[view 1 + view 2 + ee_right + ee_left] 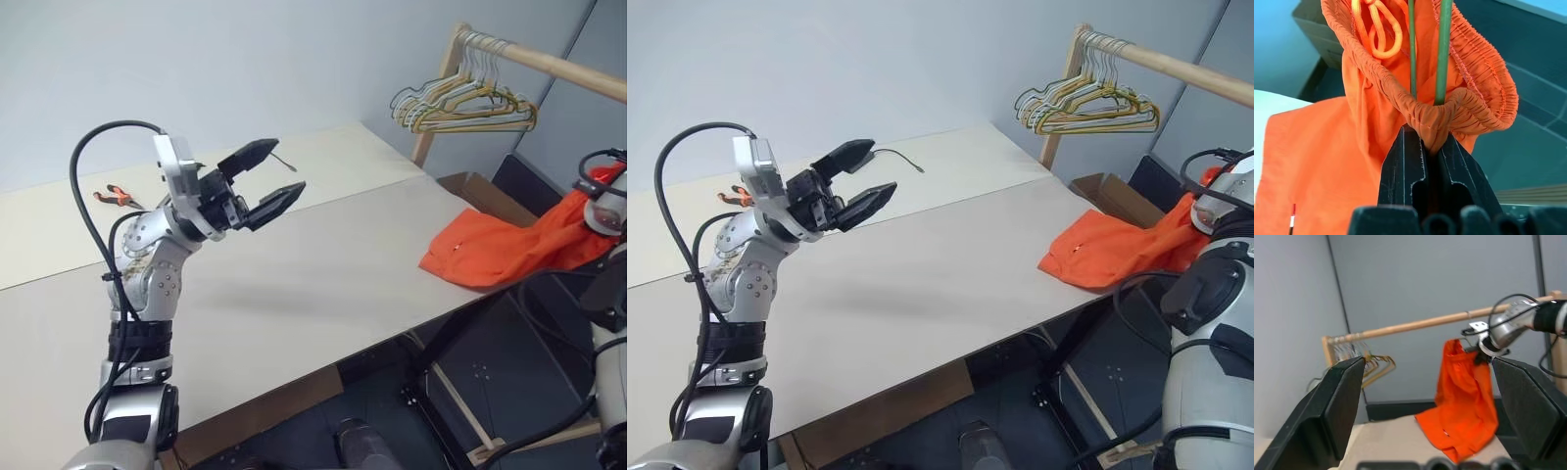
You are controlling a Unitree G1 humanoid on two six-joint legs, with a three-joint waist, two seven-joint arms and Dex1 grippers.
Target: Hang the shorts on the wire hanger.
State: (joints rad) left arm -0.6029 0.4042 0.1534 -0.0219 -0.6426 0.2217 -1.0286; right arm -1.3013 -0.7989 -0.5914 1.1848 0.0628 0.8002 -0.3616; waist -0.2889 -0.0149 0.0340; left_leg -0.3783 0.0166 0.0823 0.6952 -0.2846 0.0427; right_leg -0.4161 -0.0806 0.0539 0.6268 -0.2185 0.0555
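The shorts (1347, 127) are pinched at the gathered waistband by the right gripper (1432, 147), fingers closed on the fabric and two thin wires, their lower part draped over the table (294, 284) edge. The left gripper (269, 181) is held above the table, fingers spread wide and empty
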